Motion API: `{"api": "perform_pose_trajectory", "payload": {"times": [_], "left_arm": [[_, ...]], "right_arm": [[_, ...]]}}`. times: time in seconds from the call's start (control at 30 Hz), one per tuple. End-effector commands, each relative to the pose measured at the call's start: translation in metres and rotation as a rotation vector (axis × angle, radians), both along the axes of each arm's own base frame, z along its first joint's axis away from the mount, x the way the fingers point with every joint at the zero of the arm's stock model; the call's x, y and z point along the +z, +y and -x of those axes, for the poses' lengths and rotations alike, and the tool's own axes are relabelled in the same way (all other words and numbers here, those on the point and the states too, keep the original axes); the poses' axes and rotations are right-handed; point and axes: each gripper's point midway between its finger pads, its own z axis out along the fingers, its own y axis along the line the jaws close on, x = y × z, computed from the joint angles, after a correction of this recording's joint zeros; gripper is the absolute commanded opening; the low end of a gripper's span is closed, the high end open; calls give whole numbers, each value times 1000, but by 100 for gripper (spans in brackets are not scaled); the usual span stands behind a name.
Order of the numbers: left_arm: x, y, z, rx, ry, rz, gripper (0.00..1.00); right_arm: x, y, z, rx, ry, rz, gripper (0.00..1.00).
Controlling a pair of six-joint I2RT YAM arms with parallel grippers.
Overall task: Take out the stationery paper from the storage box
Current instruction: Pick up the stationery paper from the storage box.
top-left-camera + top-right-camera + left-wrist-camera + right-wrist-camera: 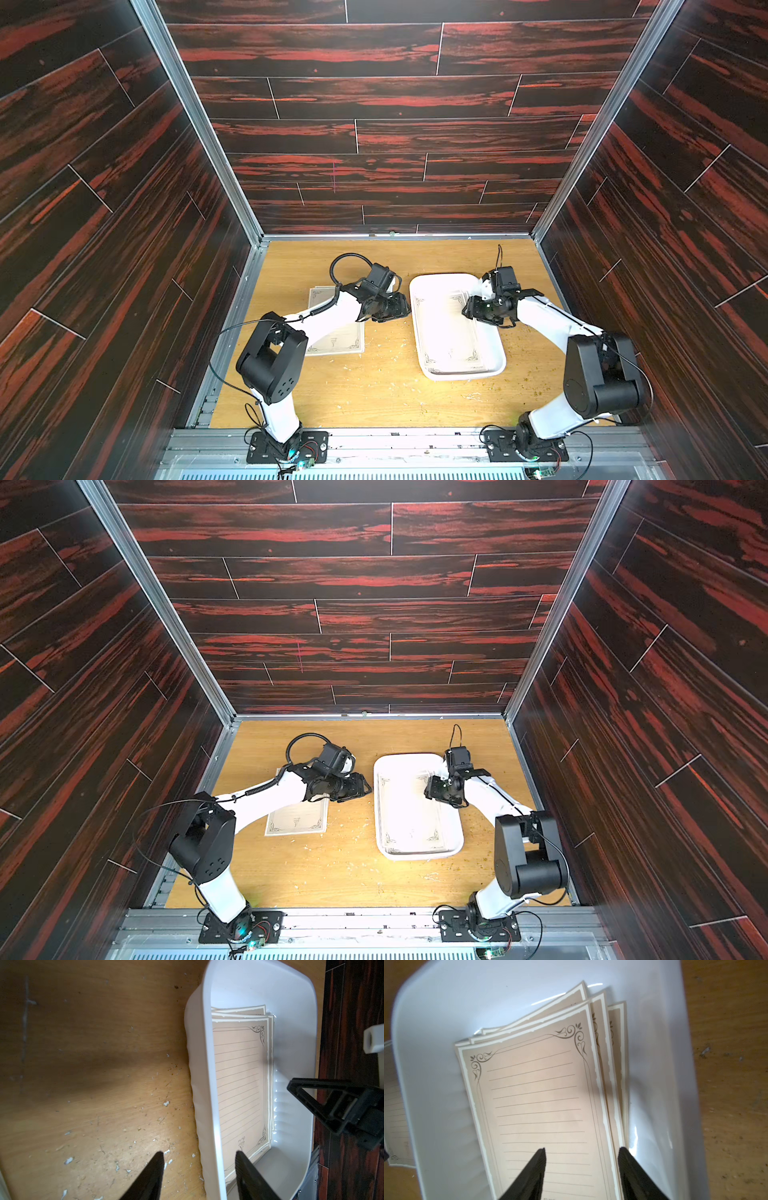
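The white storage box lies right of the table's middle. Inside it is a fanned stack of cream stationery paper with dark corner flourishes and ruled lines. My right gripper hangs open over the stack's far end, one fingertip above the top sheet and the other at the stack's side edge. My left gripper stands open astride the box's left rim, one finger over the table and one over the paper. Neither holds anything.
More sheets of the same paper lie on the wooden table at the left, partly under my left arm. Small white and brown crumbs are scattered over the table. Dark wood-pattern walls enclose the table on three sides.
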Motion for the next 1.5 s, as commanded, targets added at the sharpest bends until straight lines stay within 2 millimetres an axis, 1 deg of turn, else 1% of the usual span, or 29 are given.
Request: {"api": "perform_pose_trajectory", "payload": {"times": [0.0, 0.2, 0.47, 0.7, 1.03, 1.23, 1.47], "left_arm": [[2, -10, 2, -21, 17, 21, 57], [-5, -17, 7, -42, 41, 15, 57], [-12, -19, 8, -52, 59, 8, 54], [-16, -17, 10, -53, 71, 4, 53], [-17, -17, 13, -63, 77, 2, 51], [-19, -17, 13, -62, 80, -3, 50], [-22, -16, 13, -66, 86, -12, 49]], "right_arm": [[-6, -2, -2, 6, 6, 12, 59], [-15, 1, -2, 18, 30, 4, 58], [-24, 3, -4, 27, 59, 2, 56], [-28, 6, -3, 38, 72, 11, 55], [-34, 6, -2, 53, 83, 94, 58], [-39, 8, -2, 61, 94, 112, 59], [-45, 12, -1, 69, 114, 92, 59]]}}
